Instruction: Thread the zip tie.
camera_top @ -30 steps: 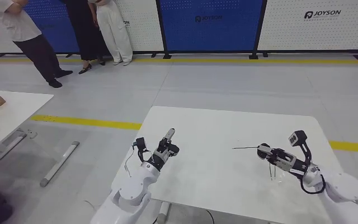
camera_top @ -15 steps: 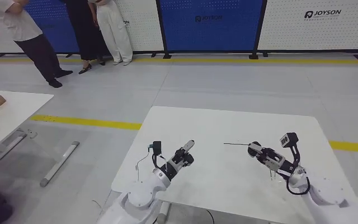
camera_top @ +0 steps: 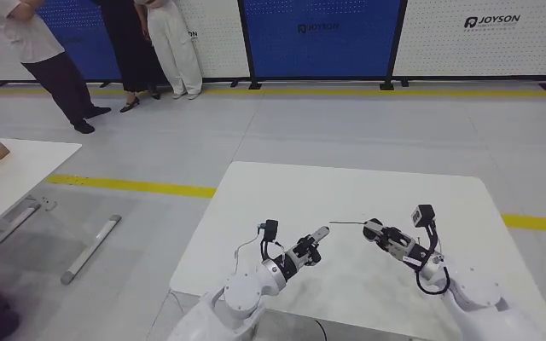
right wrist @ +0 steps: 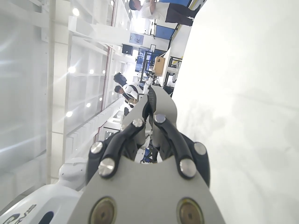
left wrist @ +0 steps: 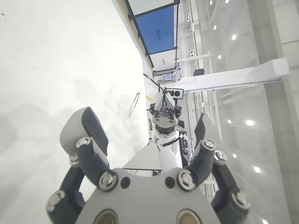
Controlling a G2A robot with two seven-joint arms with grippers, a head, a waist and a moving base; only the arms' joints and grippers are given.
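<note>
A thin black zip tie (camera_top: 345, 224) sticks out level over the white table (camera_top: 341, 183), and my right gripper (camera_top: 368, 228) is shut on one end of it. Its free tip points at my left gripper (camera_top: 317, 233), a short gap away. In the left wrist view my left gripper (left wrist: 149, 127) stands open with nothing between its fingers. It faces the right gripper (left wrist: 164, 99), where the zip tie (left wrist: 150, 80) slants away from the shut fingertips. In the right wrist view the right gripper (right wrist: 150, 94) is pressed shut; the tie is too thin to make out there.
Two spare zip ties (left wrist: 133, 105) lie on the table beside the right arm. A second white table (camera_top: 26, 170) stands far left. People stand by the blue panels at the back of the room, away from the work.
Both arms have closed in on the middle of the table's near side. The left gripper moved right and the right gripper moved left with the zip tie, narrowing the gap between them.
</note>
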